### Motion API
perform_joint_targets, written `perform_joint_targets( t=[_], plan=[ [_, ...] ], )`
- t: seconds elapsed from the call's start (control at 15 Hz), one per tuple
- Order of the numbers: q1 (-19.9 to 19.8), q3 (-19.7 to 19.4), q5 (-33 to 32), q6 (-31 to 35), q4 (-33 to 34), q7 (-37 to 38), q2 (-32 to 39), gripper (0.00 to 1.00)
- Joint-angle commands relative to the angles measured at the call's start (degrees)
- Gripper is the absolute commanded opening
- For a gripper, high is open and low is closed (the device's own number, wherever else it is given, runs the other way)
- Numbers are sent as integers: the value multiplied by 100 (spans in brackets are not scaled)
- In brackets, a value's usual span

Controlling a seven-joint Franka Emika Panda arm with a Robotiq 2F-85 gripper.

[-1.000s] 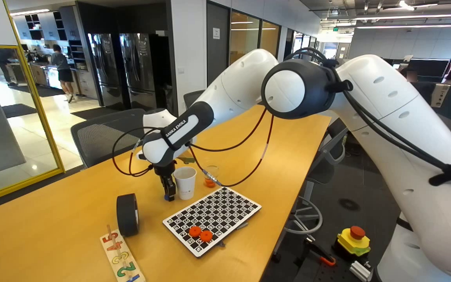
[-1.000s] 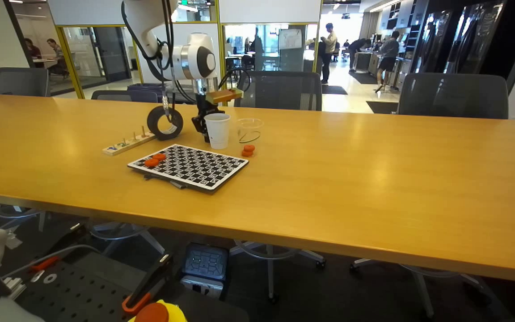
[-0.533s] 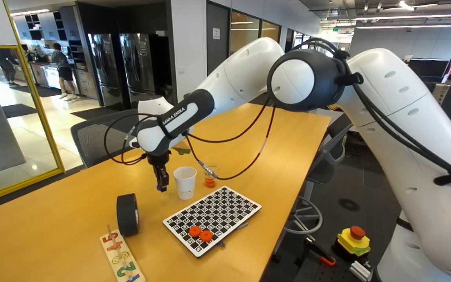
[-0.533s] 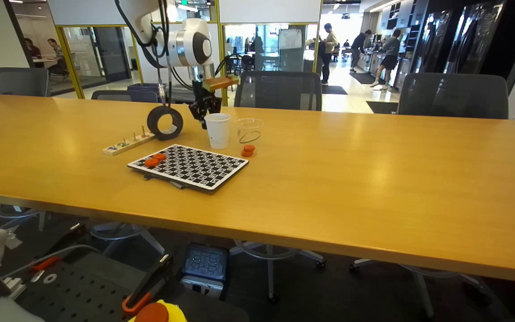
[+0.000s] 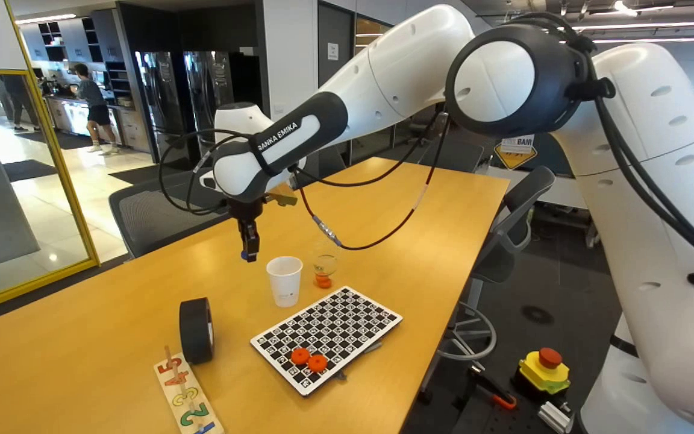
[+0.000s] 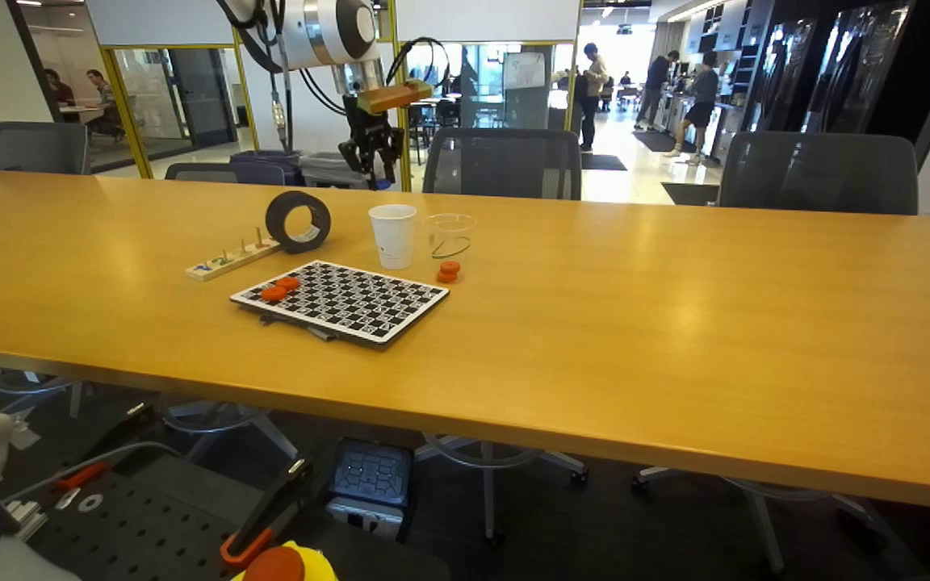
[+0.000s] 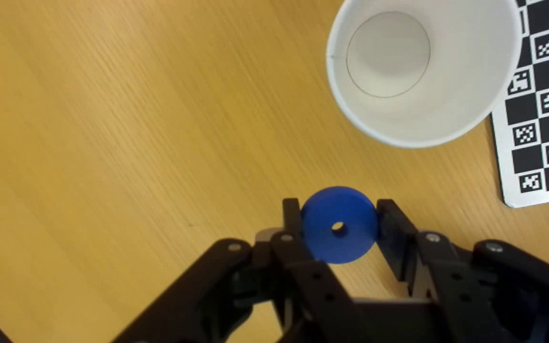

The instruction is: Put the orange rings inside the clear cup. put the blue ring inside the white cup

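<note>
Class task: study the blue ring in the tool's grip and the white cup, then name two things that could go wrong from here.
Early release: the tool grips the blue ring beside the white cup, not over its opening, so letting go now would probably drop it on the table.

Tipping: the white cup looks empty in the wrist view, so if the tool catches its rim while crossing, the light-looking cup might topple.

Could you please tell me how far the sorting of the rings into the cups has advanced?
Looks done: two orange rings appear to sit inside the clear cup, showing through its wall. In hand: the gripper holds the blue ring in the air, not yet over the white cup, which shows no ring inside. Left: releasing it there, and the two other orange rings, lying on the checkered board.
</note>
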Motion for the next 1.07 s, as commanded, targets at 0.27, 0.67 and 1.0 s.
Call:
perform_joint_targets(
  t=[0.27, 0.67, 1.0],
  plan=[
    [72, -277, -438, -384, -775, 598, -629, 22],
    [28, -243, -399, -719, -842, 624, -601, 22],
    [32, -256, -432, -693, -896, 777, -610, 73]
  ],
)
